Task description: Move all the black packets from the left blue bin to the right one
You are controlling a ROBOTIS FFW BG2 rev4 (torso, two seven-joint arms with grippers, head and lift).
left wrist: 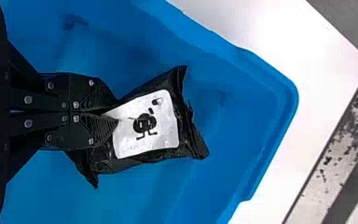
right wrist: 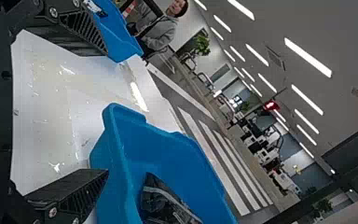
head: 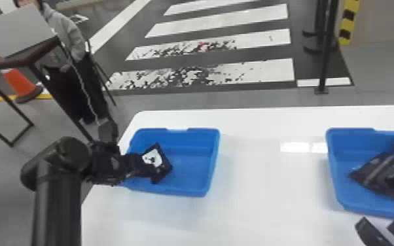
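In the head view my left gripper [head: 143, 166] is over the left part of the left blue bin [head: 191, 166], shut on a black packet [head: 164, 165] with a white label. The left wrist view shows that gripper [left wrist: 117, 111] pinching one side of the packet [left wrist: 189, 137] above the bin floor [left wrist: 228, 126]; its height over the floor is unclear. Black packets [head: 381, 173] lie in the right blue bin [head: 334, 173]. My right gripper [head: 379, 224] stands open in front of that bin. In the right wrist view the same gripper [right wrist: 106, 112] has its fingers wide apart, near the bin [right wrist: 168, 151].
Both bins stand on a white table [head: 265, 176], with a wide stretch of tabletop between them. The table's far edge runs behind the bins. Past its left side are a dark-framed stand [head: 31, 59] and an orange cone [head: 19, 83]; a thin black post [head: 325, 59] stands behind.
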